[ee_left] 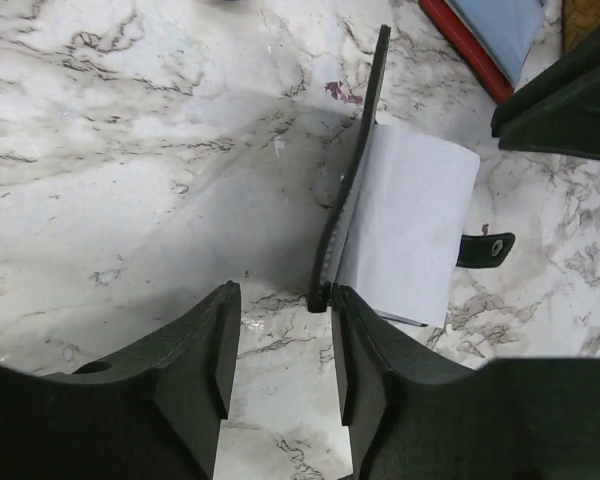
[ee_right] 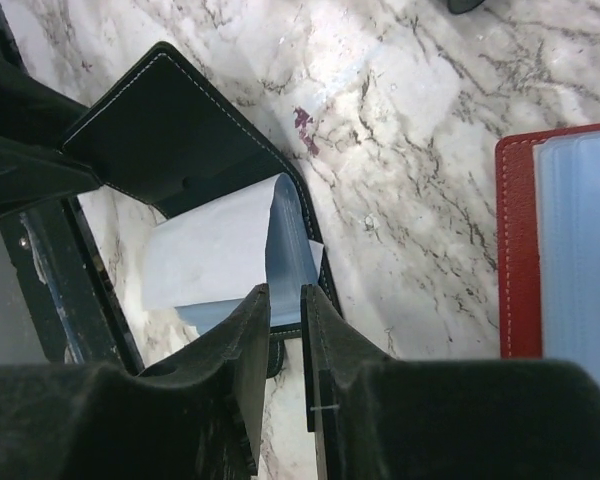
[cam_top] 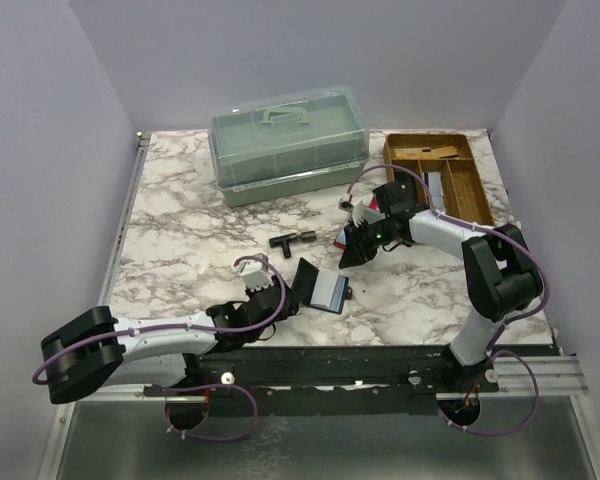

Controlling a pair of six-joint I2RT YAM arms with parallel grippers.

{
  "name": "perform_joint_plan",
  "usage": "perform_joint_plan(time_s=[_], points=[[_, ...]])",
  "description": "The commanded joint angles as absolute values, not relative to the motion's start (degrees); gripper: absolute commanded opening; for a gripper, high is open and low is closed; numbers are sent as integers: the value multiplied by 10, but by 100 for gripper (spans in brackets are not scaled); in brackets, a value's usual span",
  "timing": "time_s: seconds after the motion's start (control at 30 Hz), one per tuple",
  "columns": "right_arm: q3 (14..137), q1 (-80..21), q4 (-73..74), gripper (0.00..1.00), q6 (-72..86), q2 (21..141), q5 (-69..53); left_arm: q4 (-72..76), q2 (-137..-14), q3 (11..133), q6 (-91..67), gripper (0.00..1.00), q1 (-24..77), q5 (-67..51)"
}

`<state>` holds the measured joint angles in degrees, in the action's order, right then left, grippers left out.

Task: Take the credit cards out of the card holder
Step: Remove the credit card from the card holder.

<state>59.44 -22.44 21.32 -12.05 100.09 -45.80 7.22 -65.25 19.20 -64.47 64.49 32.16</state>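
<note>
— Whereabouts of the card holder?
— Near 6 o'clock of the marble table seen from above, lying open just off the tips of the left gripper. One black flap raised on edge, the other flat.
— And the credit cards?
— Lodged in the flat half, pale corner poking out toward 3 o'clock, long edges free. Possibly a bluish second one under the pale one; hard to separate in the right wrist view.
— Left jaws?
— Spread, only bare marble between. Raised flap's lower end just beside one finger.
— Right gripper?
— Parted by a narrow slot, pinching nothing, between 1 and 2 o'clock of the holder, beside a red wallet.
— Room to move?
— Open marble from 10 to 11 o'clock. Green-lidded box at 12, wooden tray at 2, small black T-shaped piece between box and holder. Snap strap trailing past the card's far edge.
</note>
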Motion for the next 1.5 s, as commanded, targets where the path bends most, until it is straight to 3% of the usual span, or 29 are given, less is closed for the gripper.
perform_joint_plan(time_s=[0.0,0.43,0.63,0.7,1.03,1.47], points=[[603,-227,242,25,-134,1024,-486,11,-595,191,-624,50,643,354],[608,-250,238,24,-121,1044,-451,8,-340,150,-502,55,643,251],[611,-261,235,23,-114,1035,-493,56,-308,114,-510,75,643,183],[613,-264,230,23,-109,1030,-513,90,-311,97,-508,76,644,157],[696,-296,249,24,-100,1114,-561,143,-461,155,-480,76,643,57],[678,-279,271,34,-130,1067,-599,202,-743,274,-367,65,645,165]])
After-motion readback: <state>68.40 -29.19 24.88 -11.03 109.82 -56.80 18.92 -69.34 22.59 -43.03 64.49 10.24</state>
